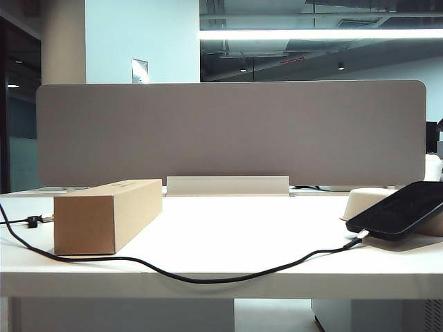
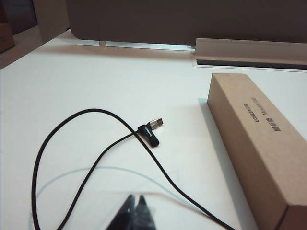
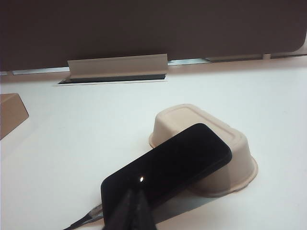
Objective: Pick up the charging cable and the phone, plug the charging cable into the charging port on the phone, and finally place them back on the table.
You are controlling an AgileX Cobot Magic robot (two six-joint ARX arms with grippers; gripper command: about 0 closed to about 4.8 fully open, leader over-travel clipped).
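I see the phone [image 3: 168, 170] propped on the tray [image 3: 230, 143], long axis toward two o'clock, charging cable [image 1: 208, 277] plugged in; both left gripper [image 2: 135, 207] and right gripper [image 3: 134, 203] fingers pressed together, empty.

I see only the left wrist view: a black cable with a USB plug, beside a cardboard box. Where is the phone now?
Observer: The phone is on the right of the table, leaning tilted on an upturned cream tray.
Operator: My left gripper hangs shut over the charging cable. Where does its other end go?
Observer: It runs along the table's front edge to the phone's lower short edge. Its plug is there, but I cannot tell whether it sits in the charging port.
Operator: And the right gripper?
Observer: The right gripper is shut, hanging over the phone's lower end.
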